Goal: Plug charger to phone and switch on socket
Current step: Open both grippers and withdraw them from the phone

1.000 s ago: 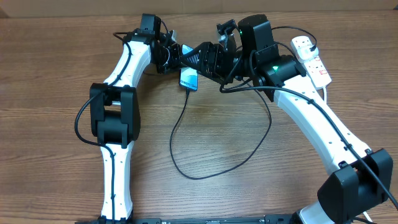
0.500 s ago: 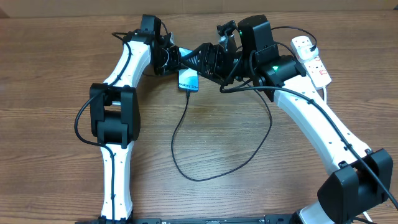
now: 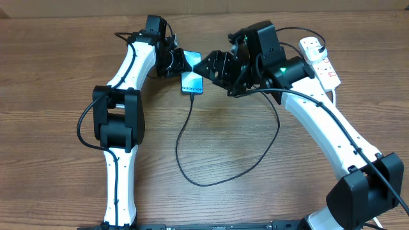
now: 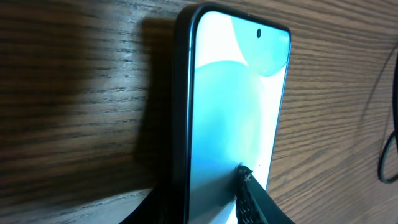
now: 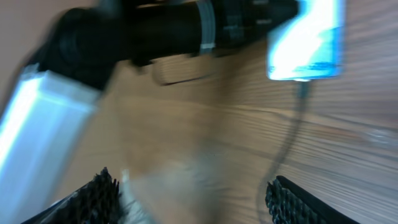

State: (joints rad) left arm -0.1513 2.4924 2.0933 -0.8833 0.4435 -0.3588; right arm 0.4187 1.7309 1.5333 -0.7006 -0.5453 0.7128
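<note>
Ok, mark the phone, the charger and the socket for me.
the phone (image 3: 192,83): overhead view, on its lit screen.
the charger (image 3: 177,148): overhead view, left side of its loop.
the socket (image 3: 324,66): overhead view, middle of its white body.

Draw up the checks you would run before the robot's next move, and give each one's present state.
1. Charger meets the phone's short end: ok. How deep the tip sits: cannot tell.
2. Left gripper shut on the phone: ok.
3. Right gripper open and empty: ok.
4. Socket uncovered in the overhead view: ok.
5. Socket switch position: cannot tell, too small.
</note>
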